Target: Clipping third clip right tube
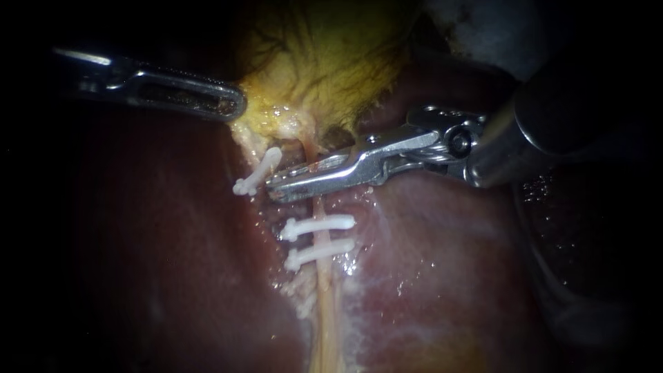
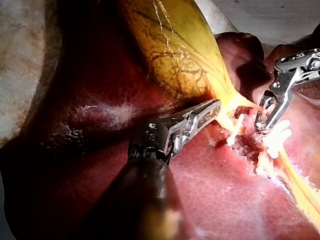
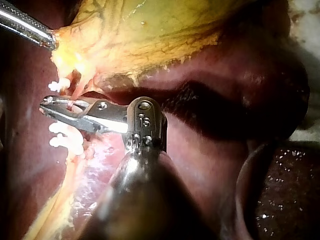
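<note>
Claw of right instrument [image 1: 276, 190], nearly closed, clamps right tube [image 1: 320, 209] above two clips [image 1: 333, 222]; left instrument [image 1: 233, 103] grips gallbladder [image 1: 324, 62].

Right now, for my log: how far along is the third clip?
Done: two white clips sit on the tube. In hand: the left instrument holds the gallbladder; the right instrument lies across the tube above them. Left: no released third clip shows yet.
</note>
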